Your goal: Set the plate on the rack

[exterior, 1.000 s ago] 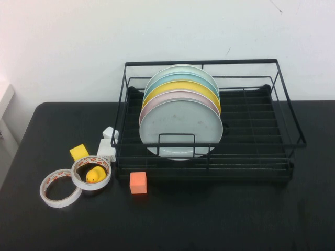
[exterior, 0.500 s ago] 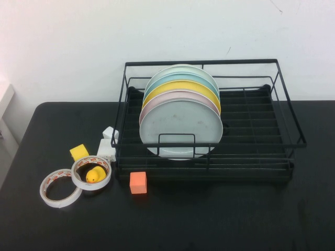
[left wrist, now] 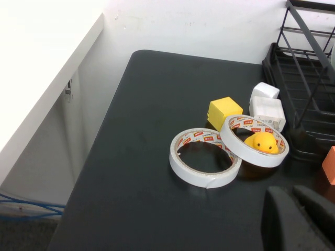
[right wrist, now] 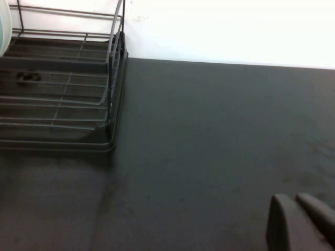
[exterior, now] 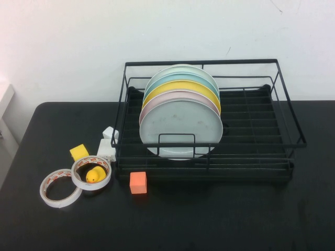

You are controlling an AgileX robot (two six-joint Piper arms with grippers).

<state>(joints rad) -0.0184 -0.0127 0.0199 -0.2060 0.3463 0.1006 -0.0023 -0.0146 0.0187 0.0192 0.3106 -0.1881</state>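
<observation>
The pale grey plate [exterior: 180, 125] stands upright at the front of a row of plates in the left half of the black wire rack [exterior: 251, 141]. Behind it stand a pink, a yellow and a teal plate. Neither arm shows in the high view. In the left wrist view my left gripper [left wrist: 294, 204] is shut and empty, above the table's front left near the tape rolls. My right gripper [right wrist: 297, 206] is shut and empty in the right wrist view, over bare black table to the right of the rack [right wrist: 63, 104].
On the black table left of the rack lie two tape rolls [exterior: 60, 188], one ringing a yellow duck [exterior: 95, 174]. A yellow cube [exterior: 79, 152], white blocks [exterior: 107, 146] and an orange cube [exterior: 138, 182] sit nearby. The rack's right half holds no plates.
</observation>
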